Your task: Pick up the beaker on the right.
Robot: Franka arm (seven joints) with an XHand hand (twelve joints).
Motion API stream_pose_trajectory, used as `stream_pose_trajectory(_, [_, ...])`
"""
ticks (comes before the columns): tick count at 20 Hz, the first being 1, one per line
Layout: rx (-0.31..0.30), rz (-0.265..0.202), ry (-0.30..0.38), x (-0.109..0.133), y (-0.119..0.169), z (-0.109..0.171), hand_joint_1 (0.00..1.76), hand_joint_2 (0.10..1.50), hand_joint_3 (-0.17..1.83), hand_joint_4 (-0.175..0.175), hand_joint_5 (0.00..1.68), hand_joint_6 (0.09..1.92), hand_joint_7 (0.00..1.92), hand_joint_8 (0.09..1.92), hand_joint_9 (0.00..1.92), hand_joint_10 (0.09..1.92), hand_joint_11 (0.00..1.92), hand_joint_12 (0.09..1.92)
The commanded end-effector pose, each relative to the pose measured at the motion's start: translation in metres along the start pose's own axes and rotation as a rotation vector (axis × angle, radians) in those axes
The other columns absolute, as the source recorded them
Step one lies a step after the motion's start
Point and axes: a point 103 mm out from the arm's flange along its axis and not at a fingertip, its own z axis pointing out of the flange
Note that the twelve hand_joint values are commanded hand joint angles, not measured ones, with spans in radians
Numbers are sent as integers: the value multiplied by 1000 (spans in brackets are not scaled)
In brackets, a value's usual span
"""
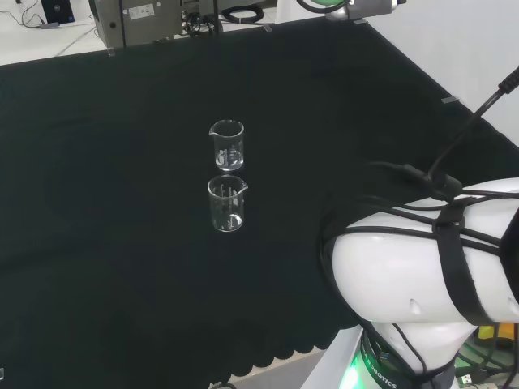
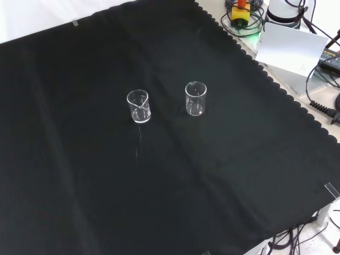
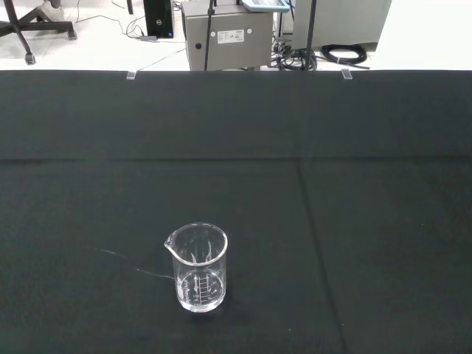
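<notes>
Two small clear glass beakers stand upright on the black cloth (image 1: pixel 122 243), and both look empty. In the head view they stand one behind the other near the middle: a farther beaker (image 1: pixel 227 146) and a nearer beaker (image 1: pixel 226 204). The front view shows them side by side and apart, a left beaker (image 2: pixel 138 106) and a right beaker (image 2: pixel 195 99). In the wrist view a single beaker (image 3: pixel 198 268) with a spout stands some way ahead of the camera; which of the two it is I cannot tell.
The arm's white links (image 1: pixel 422 267) with black cables rise at the head view's right. A grey cabinet (image 1: pixel 146 20) stands beyond the cloth's far edge. In the front view a white box (image 2: pixel 289 48) and cables lie past the scalloped cloth edge (image 2: pixel 265 79) at the upper right.
</notes>
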Motion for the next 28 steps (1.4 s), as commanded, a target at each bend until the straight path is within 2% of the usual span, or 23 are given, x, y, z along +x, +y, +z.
stream_pose_trajectory(1, [-5, 0, -10, 0, 0, 0, 153, 1116, 408, -10, 309, 87, 75, 531, 452, 87, 8, 1319])
stream_pose_trajectory(2, [-2, 0, -12, 1, 1, 0, 75, 1186, 383, -9, 309, 87, 68, 522, 447, 87, 3, 1311])
stream_pose_trajectory(4, [4, 1, -13, 3, 3, -1, 17, 1240, 359, -8, 309, 87, 65, 514, 444, 87, 0, 1305])
stream_pose_trajectory(10, [14, 15, -18, -6, 10, 8, 2, 1257, 345, -8, 308, 87, 66, 512, 443, 87, 0, 1303])
stream_pose_trajectory(18, [38, 66, 17, -23, 33, 49, 47, 1252, 305, -13, 328, 87, 153, 543, 514, 87, 0, 1343])
stream_pose_trajectory(22, [55, 68, 26, -34, 50, 76, 116, 1236, 276, -20, 360, 87, 208, 569, 574, 88, 30, 1370])
stream_pose_trajectory(25, [63, 52, 46, -42, 68, 102, 189, 1209, 256, -25, 379, 87, 235, 585, 584, 159, 52, 1369])
stream_pose_trajectory(28, [81, 38, 94, -44, 91, 130, 256, 1176, 251, -27, 397, 87, 256, 601, 502, 423, 68, 1376])
